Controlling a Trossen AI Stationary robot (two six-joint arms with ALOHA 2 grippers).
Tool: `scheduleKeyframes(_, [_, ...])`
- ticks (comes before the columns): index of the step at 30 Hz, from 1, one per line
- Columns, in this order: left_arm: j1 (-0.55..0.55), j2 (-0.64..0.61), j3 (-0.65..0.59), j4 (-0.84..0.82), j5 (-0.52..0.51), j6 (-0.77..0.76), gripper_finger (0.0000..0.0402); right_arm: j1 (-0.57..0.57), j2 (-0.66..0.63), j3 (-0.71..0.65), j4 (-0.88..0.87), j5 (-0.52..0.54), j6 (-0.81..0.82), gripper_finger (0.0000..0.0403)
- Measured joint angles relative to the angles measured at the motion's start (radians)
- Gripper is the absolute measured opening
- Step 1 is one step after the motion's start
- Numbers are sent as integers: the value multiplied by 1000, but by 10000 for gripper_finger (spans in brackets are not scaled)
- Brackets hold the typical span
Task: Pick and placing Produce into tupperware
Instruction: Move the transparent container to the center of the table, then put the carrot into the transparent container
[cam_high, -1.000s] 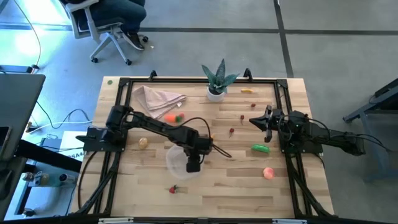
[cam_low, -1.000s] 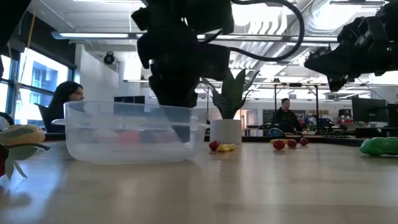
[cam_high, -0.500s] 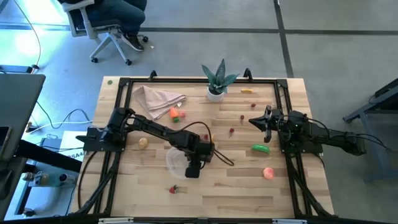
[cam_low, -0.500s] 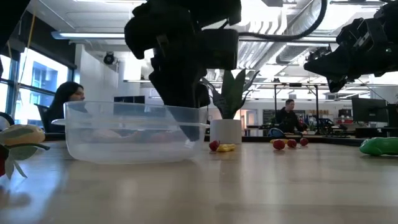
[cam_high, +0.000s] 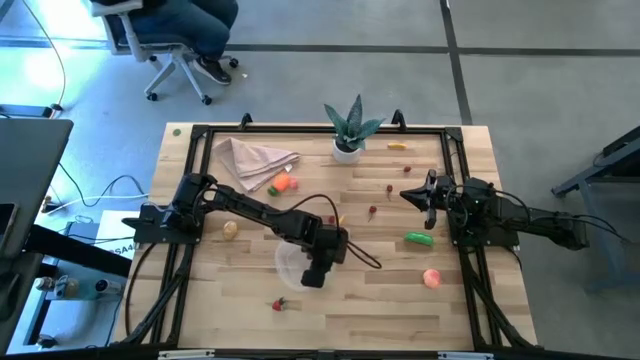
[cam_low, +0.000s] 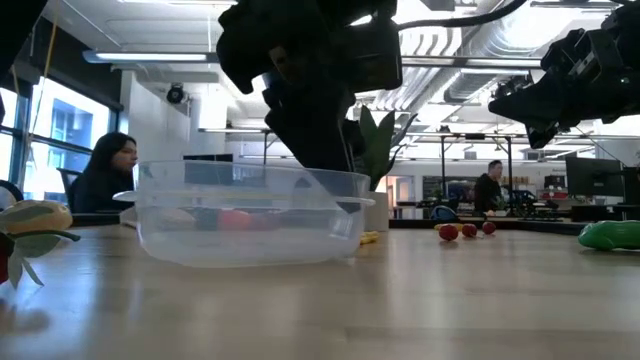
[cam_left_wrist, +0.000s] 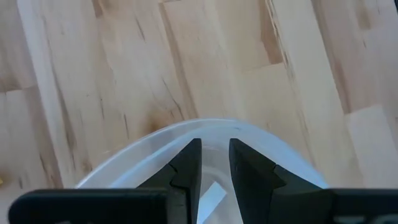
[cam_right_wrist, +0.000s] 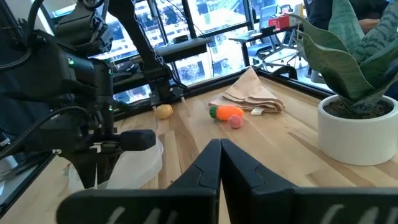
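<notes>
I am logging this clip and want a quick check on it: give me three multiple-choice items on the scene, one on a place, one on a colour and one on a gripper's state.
1. Where is the green cucumber?
A. On the napkin
B. On the table, close to the right gripper
C. On the floor

2. What colour is the plant's pot?
A. Black
B. Red
C. White

3. What is the left gripper doing?
A. Closed on the wall of the tupperware
B. Wide open above the peach
C. Holding a banana

Key: 1 B, the high view shows it lying on the wood just in front of the right arm. 2 C, the pot is white in the high view. 3 A, the left wrist view shows the fingers nearly together astride the clear wall.
</notes>
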Motion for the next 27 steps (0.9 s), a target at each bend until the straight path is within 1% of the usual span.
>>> scheduleKeyframes(5, [2, 0, 0, 15, -15, 0, 72, 0, 0, 0, 0, 0, 0, 0])
scheduleKeyframes(8, [2, 0, 15, 4, -65, 1, 72, 0, 0, 0, 0, 0, 0, 0])
scheduleKeyframes(12, [2, -1, 86, -66, -141, 0, 72, 0, 0, 0, 0, 0, 0, 0])
scheduleKeyframes(16, [2, -1, 188, -202, -219, -35, 72, 0, 0, 0, 0, 0, 0, 0])
scheduleKeyframes(20, [2, -1, 303, -362, -327, -79, 72, 0, 0, 0, 0, 0, 0, 0])
scheduleKeyframes(27, [18, -1, 508, -697, -460, -167, 72, 0, 0, 0, 0, 0, 3, 0])
